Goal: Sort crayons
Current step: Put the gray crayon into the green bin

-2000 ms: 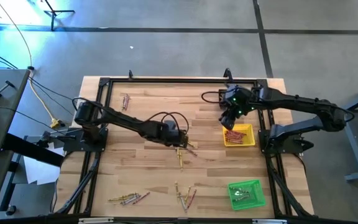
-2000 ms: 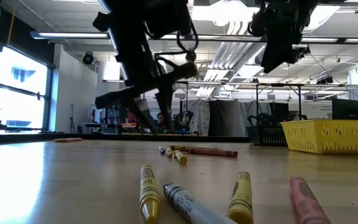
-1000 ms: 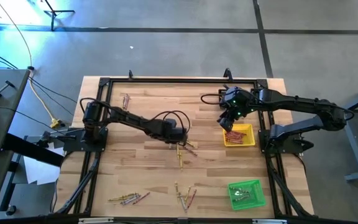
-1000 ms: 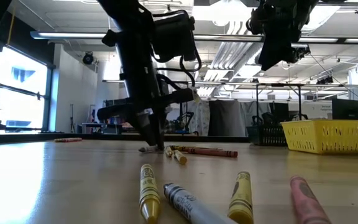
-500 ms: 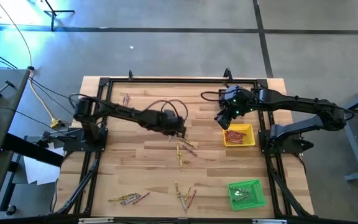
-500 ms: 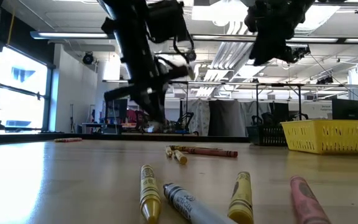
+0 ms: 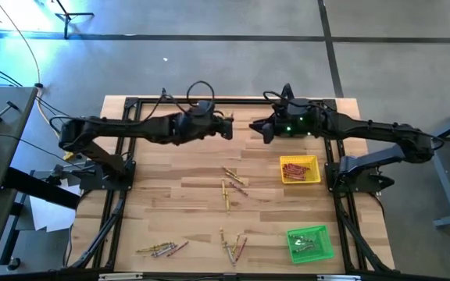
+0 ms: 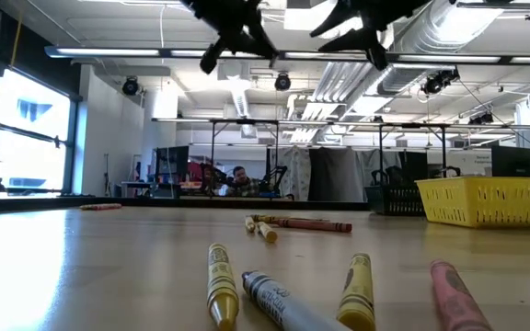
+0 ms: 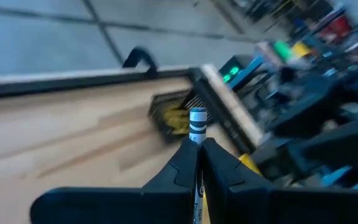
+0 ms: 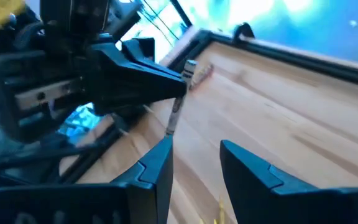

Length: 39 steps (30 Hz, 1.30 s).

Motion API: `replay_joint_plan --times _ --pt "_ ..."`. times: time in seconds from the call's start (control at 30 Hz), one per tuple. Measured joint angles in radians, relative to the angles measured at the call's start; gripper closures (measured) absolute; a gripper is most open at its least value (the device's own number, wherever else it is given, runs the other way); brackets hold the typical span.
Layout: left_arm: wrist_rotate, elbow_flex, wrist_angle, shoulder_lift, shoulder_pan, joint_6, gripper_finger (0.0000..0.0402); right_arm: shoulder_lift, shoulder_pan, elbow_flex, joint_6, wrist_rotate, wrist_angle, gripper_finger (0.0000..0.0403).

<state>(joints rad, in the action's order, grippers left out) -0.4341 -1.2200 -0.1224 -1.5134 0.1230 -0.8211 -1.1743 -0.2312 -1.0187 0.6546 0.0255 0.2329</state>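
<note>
My left gripper (image 7: 229, 129) is raised over the far middle of the table, shut on a grey-white crayon (image 9: 197, 119) that sticks out past its fingertips. Facing it a short way off is my right gripper (image 7: 261, 129), open with nothing between its fingers (image 10: 156, 163). The right wrist view shows the left gripper holding that crayon (image 10: 177, 112) just ahead. Loose crayons (image 7: 231, 184) lie mid-table. More crayons (image 7: 162, 250) lie near the front edge, and a few (image 7: 158, 125) at far left. Up close in the low view lie yellow (image 8: 219, 280), grey (image 8: 279, 299) and pink (image 8: 454, 294) crayons.
A yellow tray (image 7: 312, 176) holding red crayons sits at the right, below the right arm. A green tray (image 7: 324, 248) with crayons stands at the front right corner. A black frame (image 7: 209, 100) runs around the table's edges. People show far off in the room in the low view.
The left gripper shut on a crayon mid-table, lifted it and carried it to the far middle. The right gripper swung left from above the yellow tray toward it.
</note>
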Motion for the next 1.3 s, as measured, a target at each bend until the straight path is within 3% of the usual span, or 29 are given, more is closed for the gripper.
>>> replay_joint_plan --times 0.33,0.97,1.13,1.3 --pt "-0.014 0.000 0.123 0.003 0.012 0.071 0.0401 -0.093 0.036 0.000 0.019 -0.018 -0.194 0.0267" --pt "0.039 0.000 0.152 0.004 -0.021 0.074 0.0401 -0.170 0.049 0.000 -0.051 0.038 -0.276 0.0267" --pt "0.063 0.000 0.152 0.004 -0.020 0.090 0.0401 -0.170 0.049 0.000 -0.050 0.038 -0.282 0.0281" --pt "0.064 0.000 0.152 0.004 -0.020 0.089 0.0401 -0.170 0.049 0.000 -0.050 0.035 -0.284 0.0320"
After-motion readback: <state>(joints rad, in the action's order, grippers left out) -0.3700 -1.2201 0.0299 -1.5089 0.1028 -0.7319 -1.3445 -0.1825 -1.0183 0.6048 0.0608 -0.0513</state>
